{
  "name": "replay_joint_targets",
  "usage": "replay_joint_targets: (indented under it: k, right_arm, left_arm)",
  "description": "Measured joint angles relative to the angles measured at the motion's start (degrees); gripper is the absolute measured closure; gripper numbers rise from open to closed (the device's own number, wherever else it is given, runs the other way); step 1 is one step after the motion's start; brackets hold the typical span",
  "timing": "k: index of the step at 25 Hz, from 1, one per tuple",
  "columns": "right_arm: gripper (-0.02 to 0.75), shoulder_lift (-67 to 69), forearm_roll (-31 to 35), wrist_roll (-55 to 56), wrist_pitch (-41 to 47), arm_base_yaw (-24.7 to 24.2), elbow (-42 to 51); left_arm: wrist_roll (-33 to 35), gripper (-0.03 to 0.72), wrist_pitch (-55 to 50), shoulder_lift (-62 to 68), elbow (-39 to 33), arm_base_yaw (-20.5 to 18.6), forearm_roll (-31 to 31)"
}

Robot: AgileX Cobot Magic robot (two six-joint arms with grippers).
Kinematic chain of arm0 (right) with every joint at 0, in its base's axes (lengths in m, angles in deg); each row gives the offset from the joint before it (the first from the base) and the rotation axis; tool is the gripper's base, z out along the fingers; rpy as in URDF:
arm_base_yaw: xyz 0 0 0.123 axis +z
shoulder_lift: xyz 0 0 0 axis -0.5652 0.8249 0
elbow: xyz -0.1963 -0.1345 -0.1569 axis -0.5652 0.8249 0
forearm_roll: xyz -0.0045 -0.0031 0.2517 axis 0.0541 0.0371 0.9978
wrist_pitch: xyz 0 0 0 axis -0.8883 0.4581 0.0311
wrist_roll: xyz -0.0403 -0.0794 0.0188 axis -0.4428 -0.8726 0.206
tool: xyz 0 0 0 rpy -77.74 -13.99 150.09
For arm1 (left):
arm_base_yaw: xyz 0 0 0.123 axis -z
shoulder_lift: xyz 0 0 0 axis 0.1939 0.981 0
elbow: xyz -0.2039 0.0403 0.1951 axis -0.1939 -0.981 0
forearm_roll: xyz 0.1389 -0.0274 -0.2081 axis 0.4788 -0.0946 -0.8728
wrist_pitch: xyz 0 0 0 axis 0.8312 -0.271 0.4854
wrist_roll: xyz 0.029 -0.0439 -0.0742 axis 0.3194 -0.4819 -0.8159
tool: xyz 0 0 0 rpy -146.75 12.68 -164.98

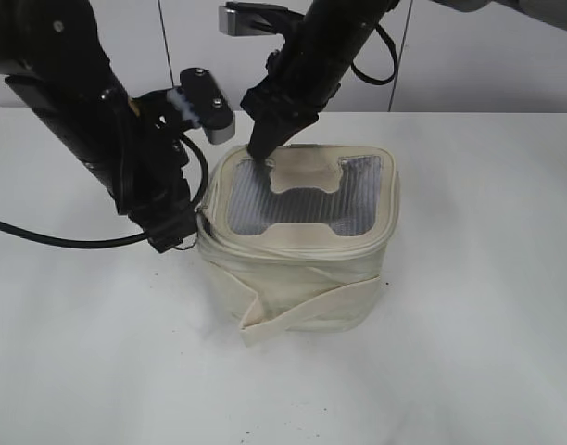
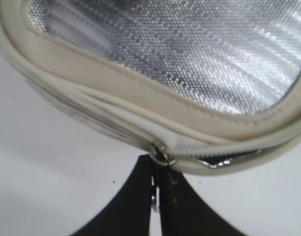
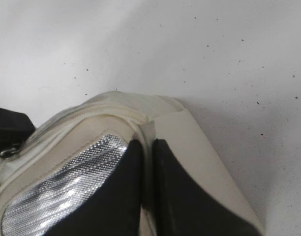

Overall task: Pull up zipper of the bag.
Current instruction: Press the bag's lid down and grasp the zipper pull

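The cream-white bag point(image 1: 302, 278) stands mid-table, its grey ribbed top point(image 1: 307, 199) facing up. My left gripper point(image 1: 177, 236) is at the bag's left top corner, shut on the silver ring pull point(image 2: 154, 199) of the zipper slider point(image 2: 163, 157). The zipper track point(image 2: 239, 147) runs along the rim; just right of the slider a narrow gap shows silver lining point(image 2: 224, 162). My right gripper point(image 1: 265, 148) is shut, its tips point(image 3: 146, 143) pinching the bag's top edge at the far left corner, by the cream patch point(image 3: 190, 147).
The bag's wide cream strap point(image 1: 302, 311) hangs across its front side. The white table point(image 1: 469, 352) surrounds the bag. A black cable point(image 1: 70, 243) from the left arm lies on the table at the left.
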Motion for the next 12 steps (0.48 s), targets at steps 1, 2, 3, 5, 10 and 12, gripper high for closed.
replay_joint_targets:
  k: [1, 2, 3, 5, 10, 12]
  right_arm:
    - [0.701, 0.0, 0.1, 0.0, 0.2, 0.0, 0.0]
    - [0.701, 0.0, 0.2, 0.1, 0.4, 0.1, 0.0]
    - [0.701, 0.0, 0.4, 0.2, 0.5, 0.1, 0.0]
    - [0.701, 0.0, 0.6, 0.3, 0.9, 0.2, 0.0]
    - [0.701, -0.2, 1.2, 0.4, 1.5, 0.5, 0.1]
    - [0.701, -0.2, 1.2, 0.5, 1.5, 0.6, 0.1]
  left_arm:
    - [-0.7, 0.683, -0.9, -0.2, 0.1, 0.0, -0.6]
    - [-1.1, 0.683, -1.6, -0.5, 0.1, -0.1, -1.2]
    - [-1.4, 0.683, -2.2, -0.8, 0.1, -0.1, -2.1]
    - [-1.7, 0.683, -3.5, -1.6, 0.1, -0.2, -3.8]
    - [-4.2, 0.683, -6.5, -3.4, 0.1, -0.2, -5.6]
    - [-4.4, 0.683, -6.8, -3.8, 0.1, -0.1, -5.4]
